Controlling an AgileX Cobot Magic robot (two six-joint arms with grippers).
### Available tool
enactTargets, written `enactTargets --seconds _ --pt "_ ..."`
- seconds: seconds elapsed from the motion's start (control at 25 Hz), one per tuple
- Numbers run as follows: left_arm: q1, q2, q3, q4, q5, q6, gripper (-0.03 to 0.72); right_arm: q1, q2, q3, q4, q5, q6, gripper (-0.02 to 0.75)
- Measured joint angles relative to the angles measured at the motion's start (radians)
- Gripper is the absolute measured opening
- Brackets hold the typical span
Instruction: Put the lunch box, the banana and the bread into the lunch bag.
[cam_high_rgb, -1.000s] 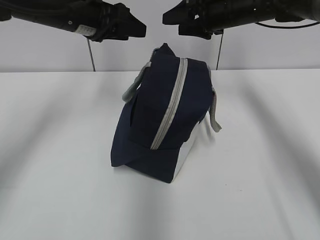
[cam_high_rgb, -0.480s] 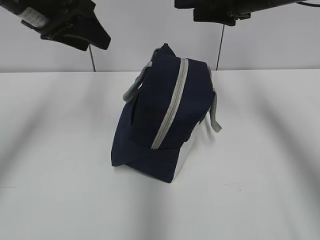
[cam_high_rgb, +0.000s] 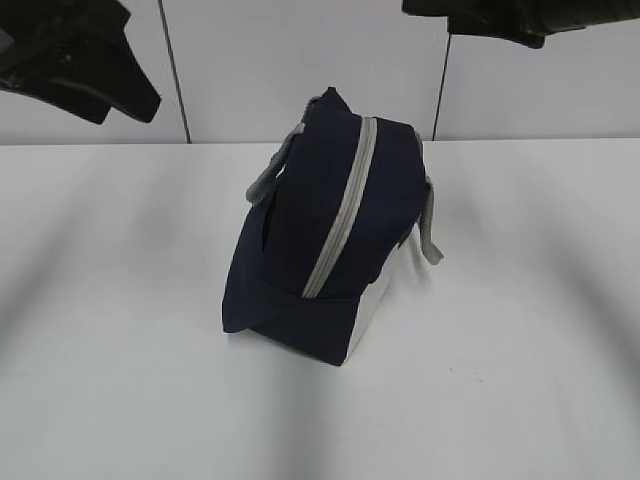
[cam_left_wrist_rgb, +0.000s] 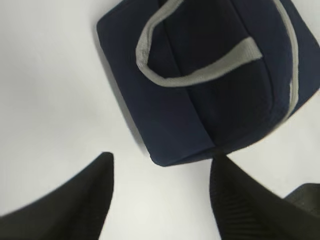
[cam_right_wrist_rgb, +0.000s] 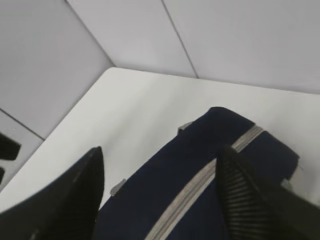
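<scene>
surface: white table (cam_high_rgb: 120, 380) | on it: lunch bag (cam_high_rgb: 320, 250), zipped

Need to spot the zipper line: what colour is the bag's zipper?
Grey, against the navy bag; the zipper shows best in the exterior view.

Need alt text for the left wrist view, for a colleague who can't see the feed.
A navy lunch bag with a grey handle looped across its side sits on a white table. The left gripper hangs open above the table just short of the bag, holding nothing.
</scene>
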Motion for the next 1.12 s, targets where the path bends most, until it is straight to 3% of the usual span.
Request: enactTargets --seconds 0.48,0.92,1.12 --pt "-0.005 -0.478 0.488 0.015 -0.151 -0.003 0.414 0.245 -0.194 0.262 0.025 0.391 -0.103 0.510" --pt "-0.005 -0.977 0.918 0.065 -0.207 -0.066 0.403 0.254 -0.338 0.446 0.037 0.502 -0.200 0.503" --pt "-0.005 -1.183 0.966 0.080 -0.238 -0.071 0.403 0.254 -0.430 0.525 0.039 0.532 -0.211 0.481"
